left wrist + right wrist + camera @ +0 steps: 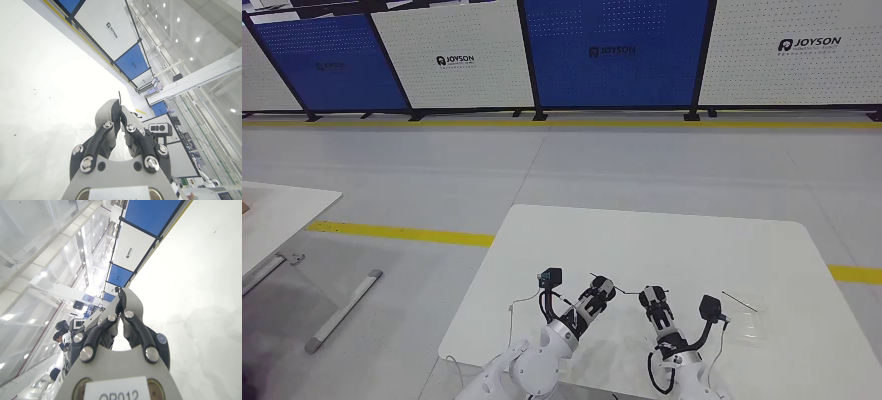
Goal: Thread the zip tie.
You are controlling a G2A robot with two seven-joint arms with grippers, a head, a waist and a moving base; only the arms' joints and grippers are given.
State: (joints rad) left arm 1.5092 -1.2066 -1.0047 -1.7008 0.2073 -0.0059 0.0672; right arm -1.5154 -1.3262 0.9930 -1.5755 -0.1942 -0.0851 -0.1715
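Observation:
Both arms hover low over the near part of the white table (662,240), tips facing each other a short way apart. My left gripper (608,288) (120,108) is shut on a thin black zip tie (119,97), whose end sticks out past the fingertips. My right gripper (649,296) (120,294) is shut too, with a small black piece of the zip tie (118,289) poking from its tip. In the top view the zip tie (627,293) shows as a thin dark line between the two grippers. Whether the tip sits in the head is too small to tell.
A second thin zip tie (739,299) lies on the table to the right, beside a clear plastic bag (749,327). The far half of the table is bare white surface. Another white table (282,215) stands off to the left across the floor.

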